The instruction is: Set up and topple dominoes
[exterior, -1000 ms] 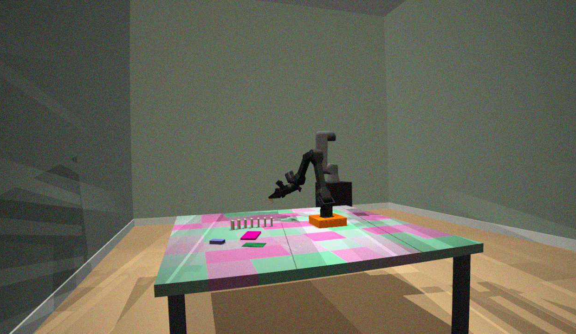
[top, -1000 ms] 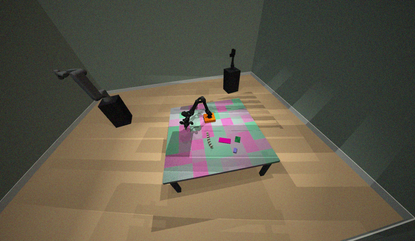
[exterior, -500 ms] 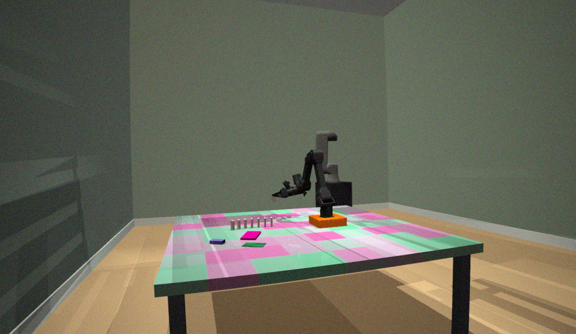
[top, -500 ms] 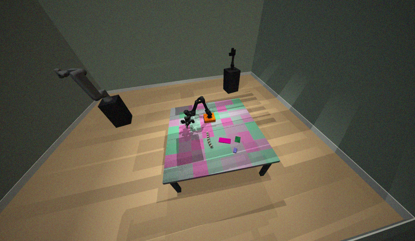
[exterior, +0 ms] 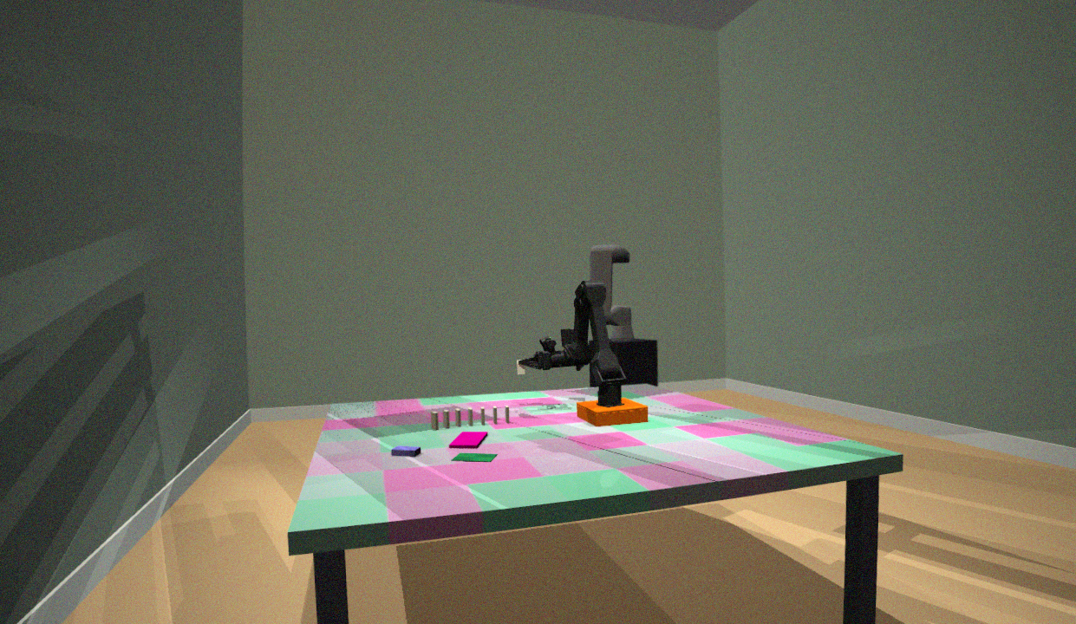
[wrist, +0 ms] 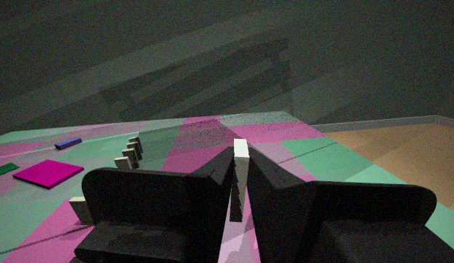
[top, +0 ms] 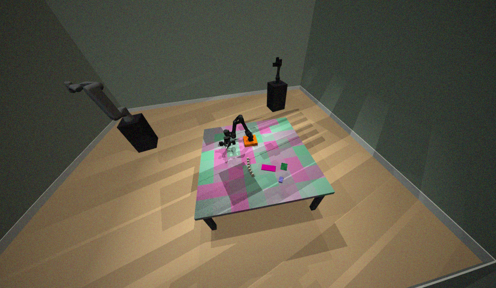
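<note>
My gripper (top: pixel 226 147) (exterior: pixel 524 363) (wrist: pixel 239 153) is shut on a cream domino (exterior: pixel 520 368) (wrist: pixel 241 149). It holds the domino high above the table, beyond the arm-base end of the row. The domino looks roughly upright in the exterior view. The fingers point nearly level. Several standing dominoes (top: pixel 248 167) (exterior: pixel 458 418) (wrist: pixel 129 153) form a slightly curved, evenly spaced row. In the wrist view the left finger hides part of this row, and its nearest domino (wrist: pixel 80 211) shows beside that finger.
A magenta slab (top: pixel 268 168) (exterior: pixel 468 439) (wrist: pixel 48 173), a green flat piece (top: pixel 284 166) (exterior: pixel 474 458) (wrist: pixel 4 170) and a blue block (top: pixel 281 179) (exterior: pixel 405 451) (wrist: pixel 68 143) lie beside the row. The arm stands on an orange base (top: pixel 250 144) (exterior: pixel 590 415). Two other arms stand on black pedestals away from the table.
</note>
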